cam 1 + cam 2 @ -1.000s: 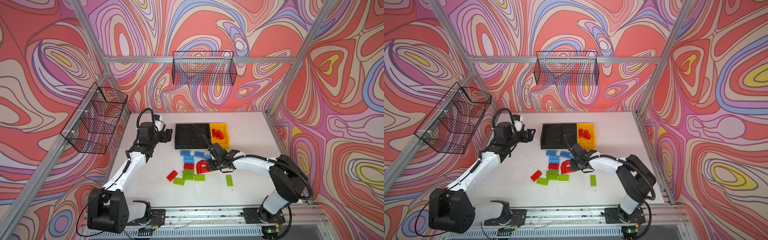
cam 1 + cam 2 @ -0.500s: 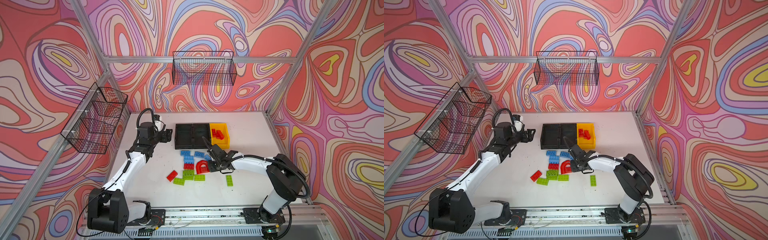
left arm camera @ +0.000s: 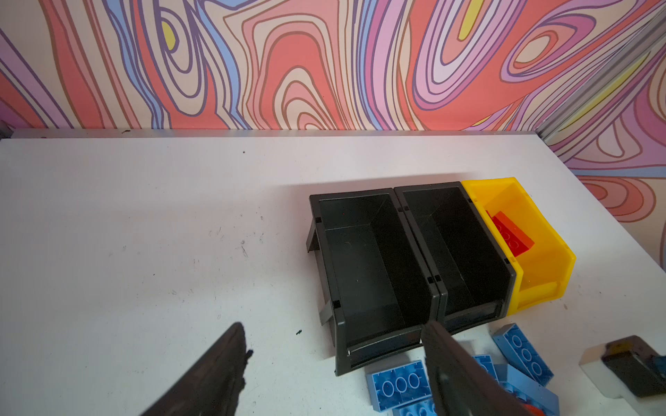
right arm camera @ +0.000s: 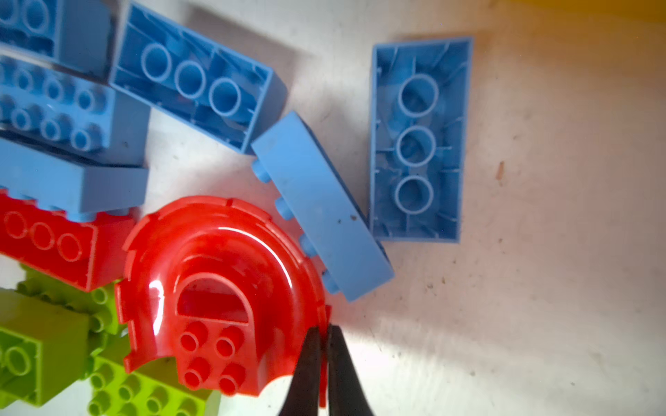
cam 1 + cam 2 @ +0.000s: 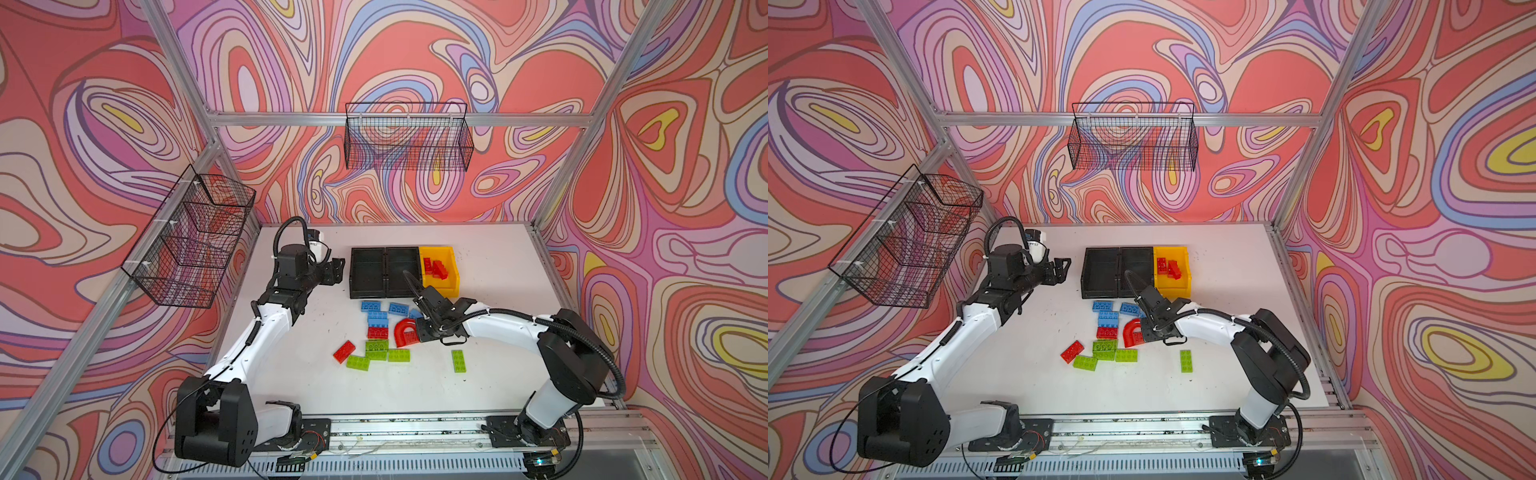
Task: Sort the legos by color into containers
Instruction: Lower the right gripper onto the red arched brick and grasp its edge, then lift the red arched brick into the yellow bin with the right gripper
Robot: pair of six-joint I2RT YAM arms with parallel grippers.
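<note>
In the right wrist view my right gripper (image 4: pixel 324 333) is shut on the thin outer wall of the red arch lego (image 4: pixel 216 259). In both top views the arch (image 5: pixel 402 329) (image 5: pixel 1132 329) lies among blue bricks (image 5: pixel 376 316), lime green bricks (image 5: pixel 376 348) and red bricks (image 5: pixel 345 351). One green brick (image 5: pixel 458 360) lies apart. Two black containers (image 5: pixel 353 272) (image 5: pixel 417 266) and a yellow container (image 5: pixel 455 276) holding red bricks (image 5: pixel 436 268) stand behind the pile. My left gripper (image 5: pixel 337 270) (image 3: pixel 333 326) hovers open and holds nothing, left of the black containers.
Black wire baskets hang on the back wall (image 5: pixel 407 141) and the left wall (image 5: pixel 191 241). Aluminium frame posts stand at the table's corners, and the arms' mounting rail (image 5: pixel 395 428) runs along the front edge.
My right gripper's jaws have closed onto the red arch's wall. The left arm has not moved.
</note>
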